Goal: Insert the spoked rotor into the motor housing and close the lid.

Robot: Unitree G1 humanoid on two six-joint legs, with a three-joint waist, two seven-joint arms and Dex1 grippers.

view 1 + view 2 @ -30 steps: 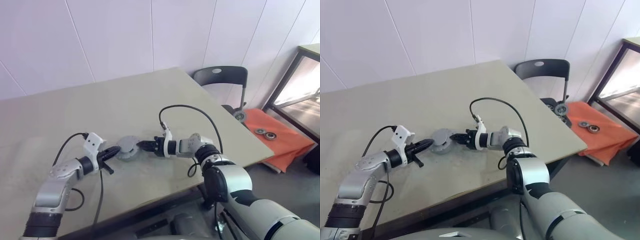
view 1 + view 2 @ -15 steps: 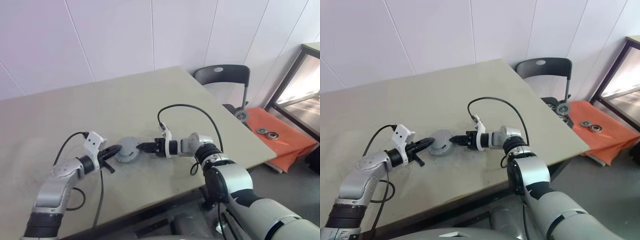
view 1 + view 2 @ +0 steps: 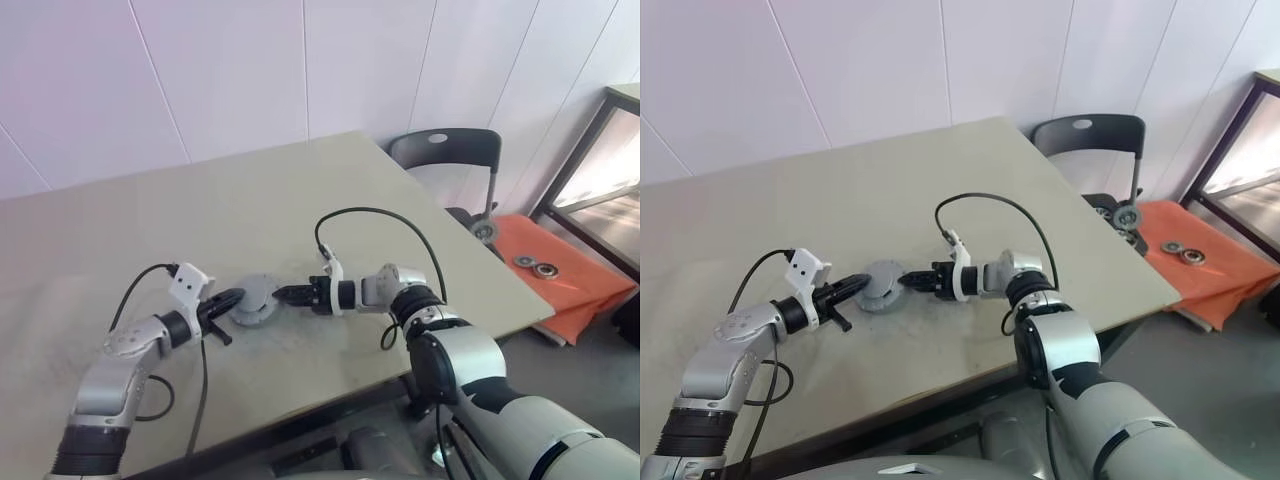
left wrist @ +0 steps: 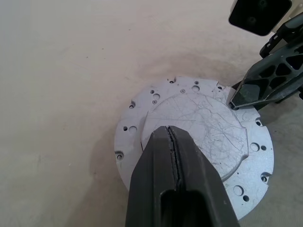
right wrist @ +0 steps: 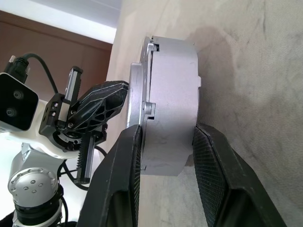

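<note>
Lid [image 4: 196,142]: flat grey metal disc with a raised scratched centre plate and small holes round its rim. It lies on top of a thick grey round body, the housing [image 5: 173,99], and the stack rests on the surface [image 3: 300,190] near its front edge, between the two grippers.
Left gripper [image 3: 232,299]: left of the stack, pointing right toward it. Jaws pressed together with nothing between them. In the left wrist view the joined tips [image 4: 171,142] lie over the lid's top face, at the edge of the raised plate; contact cannot be confirmed.
Housing: in the right wrist view it shows side-on, a plain grey wall under the wider lid flange. Its inside is hidden.
Right gripper [image 3: 283,293]: right of the stack, pointing left at it. Jaws part-open, spanning the stack's thickness, one finger [image 5: 116,189] at the lid side and the other at the underside next to the surface. The fingers lie against the stack's near edge.
Cables: a black cable [image 3: 375,215] loops up over the right wrist; another trails from the left wrist to the surface.
Chair [image 3: 445,155]: dark, beyond the surface's right corner.
Orange cloth [image 3: 555,280]: on the floor at far right, with small round parts [image 3: 535,266] on it.
</note>
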